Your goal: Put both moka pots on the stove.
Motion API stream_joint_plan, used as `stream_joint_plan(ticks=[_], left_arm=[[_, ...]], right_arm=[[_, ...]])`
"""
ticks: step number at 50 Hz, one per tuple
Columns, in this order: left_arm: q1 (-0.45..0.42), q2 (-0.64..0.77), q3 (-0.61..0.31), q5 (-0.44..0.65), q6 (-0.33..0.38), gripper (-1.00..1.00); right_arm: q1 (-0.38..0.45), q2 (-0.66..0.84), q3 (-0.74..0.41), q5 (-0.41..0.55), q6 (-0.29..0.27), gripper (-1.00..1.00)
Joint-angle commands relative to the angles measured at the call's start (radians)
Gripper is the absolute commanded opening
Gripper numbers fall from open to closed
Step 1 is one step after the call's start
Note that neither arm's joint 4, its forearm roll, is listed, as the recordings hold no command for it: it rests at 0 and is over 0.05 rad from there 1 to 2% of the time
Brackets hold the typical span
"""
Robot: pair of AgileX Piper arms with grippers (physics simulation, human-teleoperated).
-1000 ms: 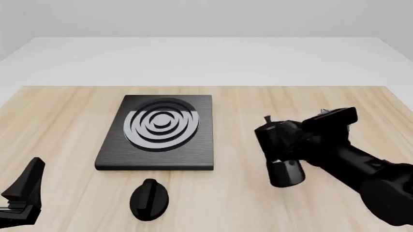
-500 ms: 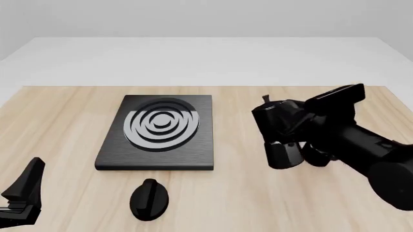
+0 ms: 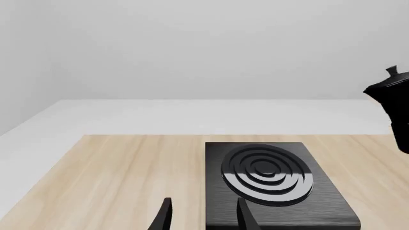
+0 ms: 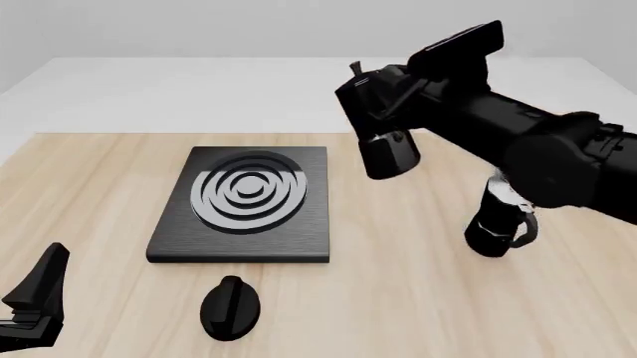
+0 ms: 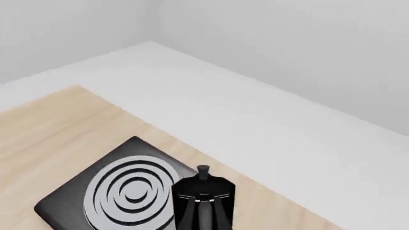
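Observation:
The stove [image 4: 244, 216] lies flat on the wooden table, left of centre, with its ring burner [image 4: 249, 190] on top. My right gripper [image 4: 406, 104] is shut on one moka pot [image 4: 386, 153] and holds it tilted in the air, to the right of the stove's far edge. That pot shows in the right wrist view [image 5: 203, 199] beside the stove [image 5: 121, 196], and at the edge of the left wrist view [image 3: 393, 98]. The second moka pot [image 4: 497, 224] stands on the table at the right, partly hidden by my right arm. My left gripper [image 4: 35, 298] is open and empty at the near left; its fingers [image 3: 164, 218] point toward the stove [image 3: 275, 187].
An oval black knob [image 4: 230, 307] lies on the table just in front of the stove. The wooden table [image 4: 100, 186] ends at a pale grey far surface.
My right gripper has risen and moved left and away with the moka pot, toward the stove. The second pot has come into view behind the arm. The left arm has not moved.

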Motion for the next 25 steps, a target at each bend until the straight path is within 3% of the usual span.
stream_joint_plan(ticks=[1, 25], left_arm=[[0.000, 0.000, 0.000, 0.000, 0.000, 1.00], [0.000, 0.000, 0.000, 0.000, 0.000, 1.00]], right_arm=[[0.072, 0.147, -0.257, 0.040, -0.007, -1.00], [0.170, 0.506, -0.665, 0.125, -0.026, -1.00]])
